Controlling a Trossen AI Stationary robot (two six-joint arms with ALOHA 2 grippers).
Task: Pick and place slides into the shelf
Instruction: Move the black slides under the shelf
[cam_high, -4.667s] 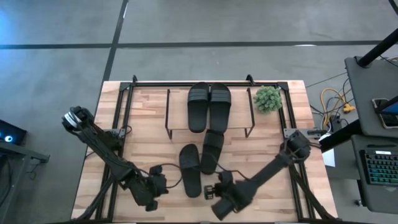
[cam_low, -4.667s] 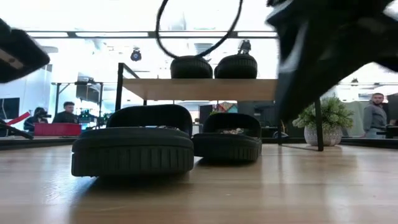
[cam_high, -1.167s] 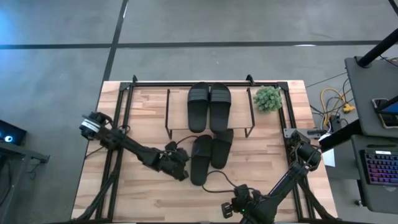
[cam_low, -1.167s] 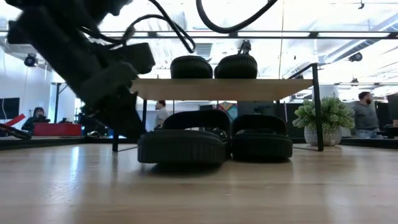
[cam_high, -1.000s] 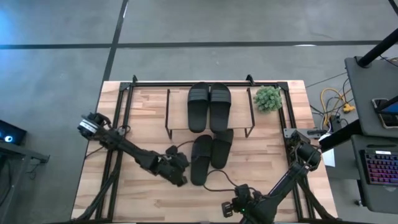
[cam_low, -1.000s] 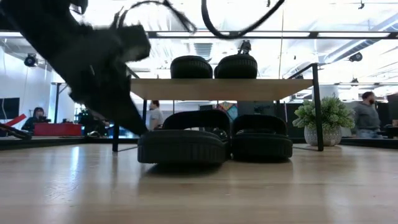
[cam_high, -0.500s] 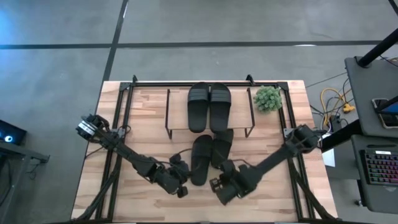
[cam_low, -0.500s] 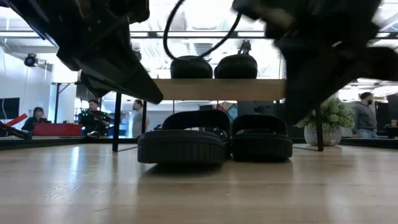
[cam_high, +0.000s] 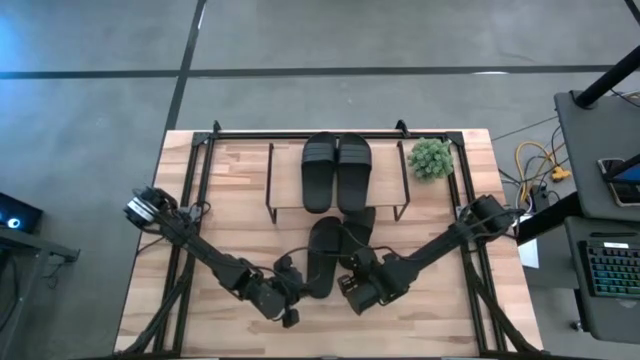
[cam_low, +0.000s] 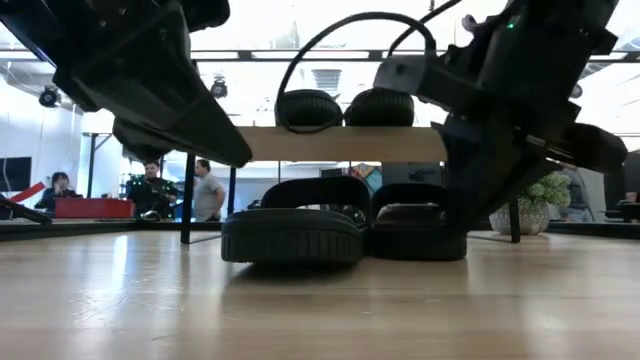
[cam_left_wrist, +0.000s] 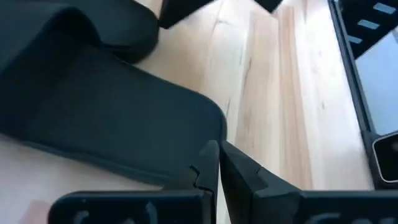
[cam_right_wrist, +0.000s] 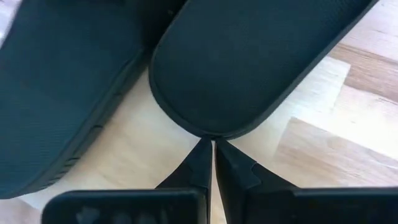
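High view: two slides (cam_high: 337, 172) sit on the shelf (cam_high: 283, 181), two more (cam_high: 322, 255) on the worktop (cam_high: 236, 220) at centre frame. Right hand (cam_high: 358, 291), fingers closed and empty, touches the right slide's heel (cam_right_wrist: 249, 62). Left hand (cam_high: 285, 305), also closed, hovers lower left of centre.

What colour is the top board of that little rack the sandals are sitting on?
Light, pale wood, on thin black wire legs. The small low shelf's top board shows best in the low view.

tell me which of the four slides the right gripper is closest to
The right-hand slide of the two lying on the table. The right gripper, fingers shut, sits at its rounded near end. Its neighbour is nearer the left gripper; the other two lie on the shelf.
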